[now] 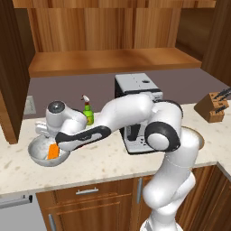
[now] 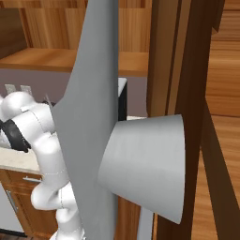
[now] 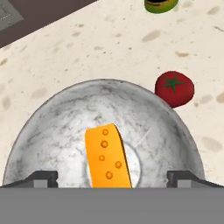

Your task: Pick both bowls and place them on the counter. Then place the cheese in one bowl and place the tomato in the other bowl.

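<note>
On the counter [image 1: 113, 164] the marbled bowl [image 1: 43, 153] is already holding the cheese [image 3: 107, 157]; gripper [image 3: 112, 177] is hanging over it, jaws wide apart, empty. Tomato [image 3: 175, 89] is sitting just beside the bowl, likely next, going into the other bowl.

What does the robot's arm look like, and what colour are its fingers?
The arm is glossy white and rounded, like fat tubes, with dark bands at its joints and a grey cap at the wrist. The gripper has two small dark fingertips.
</note>
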Motion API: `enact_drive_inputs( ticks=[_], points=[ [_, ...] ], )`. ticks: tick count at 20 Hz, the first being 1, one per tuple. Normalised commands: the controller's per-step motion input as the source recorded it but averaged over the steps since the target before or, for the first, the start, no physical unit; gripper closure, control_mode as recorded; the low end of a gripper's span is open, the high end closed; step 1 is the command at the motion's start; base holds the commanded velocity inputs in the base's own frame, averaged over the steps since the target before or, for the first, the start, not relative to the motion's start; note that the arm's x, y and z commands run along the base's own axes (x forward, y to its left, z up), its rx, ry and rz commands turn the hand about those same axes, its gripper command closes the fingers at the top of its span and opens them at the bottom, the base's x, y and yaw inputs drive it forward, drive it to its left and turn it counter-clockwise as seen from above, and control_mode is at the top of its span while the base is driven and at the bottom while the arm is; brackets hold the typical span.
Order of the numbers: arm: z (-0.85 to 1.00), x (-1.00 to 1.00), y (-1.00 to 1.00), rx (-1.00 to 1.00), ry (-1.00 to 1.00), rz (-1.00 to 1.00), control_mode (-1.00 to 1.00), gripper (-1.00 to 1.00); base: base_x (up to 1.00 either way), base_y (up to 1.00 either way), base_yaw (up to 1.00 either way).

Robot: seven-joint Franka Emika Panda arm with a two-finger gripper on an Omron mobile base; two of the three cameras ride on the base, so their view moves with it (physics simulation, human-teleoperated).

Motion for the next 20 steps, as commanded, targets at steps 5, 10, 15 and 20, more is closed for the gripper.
enact_drive_inputs(
  ticks=[5, 10, 15, 20],
  points=[
    [0.29, -0.24, -0.48, 0.0, 0.0, 0.0, -1.0, -1.0, 0.0, 0.0, 0.0],
    [0.27, -0.24, -0.51, 0.0, 0.0, 0.0, -1.0, -1.0, 0.0, 0.0, 0.0],
    [0.14, -0.26, -0.62, 0.02, 0.0, 0.0, -1.0, -1.0, 0.0, 0.0, 0.0],
    [0.09, -0.23, -0.63, 0.03, 0.0, 0.0, -1.0, -1.0, 0.0, 0.0, 0.0]
  ],
)
